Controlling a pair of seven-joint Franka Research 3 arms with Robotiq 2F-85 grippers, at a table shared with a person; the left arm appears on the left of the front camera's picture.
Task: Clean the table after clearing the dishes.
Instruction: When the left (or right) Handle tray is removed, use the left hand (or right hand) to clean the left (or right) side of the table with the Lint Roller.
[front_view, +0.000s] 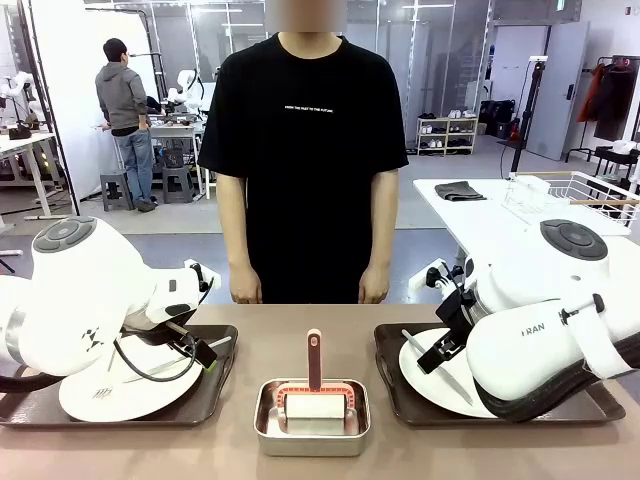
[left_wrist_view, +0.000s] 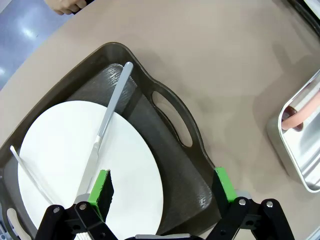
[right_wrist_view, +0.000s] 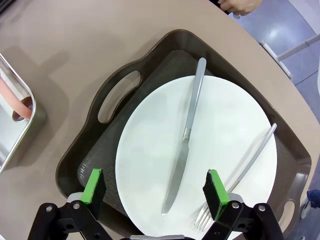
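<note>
Right gripper (right_wrist_view: 156, 187) spread, knife (right_wrist_view: 184, 140) blade toward it

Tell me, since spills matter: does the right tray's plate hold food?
No food: the plate carries just a knife and a fork.

A plain matte beige-brown table (front_view: 300, 335) bears a dark brown plastic-looking tray (front_view: 205, 400) at 9 o'clock and a second tray (front_view: 392, 385) at 3 o'clock, both with finely grained floors. Each smooth white round plate (right_wrist_view: 150, 165) carries a polished steel knife (right_wrist_view: 182, 145) and fork (right_wrist_view: 252, 160). At 6 o'clock stands a satin steel rectangular pan (front_view: 262, 430).
</note>
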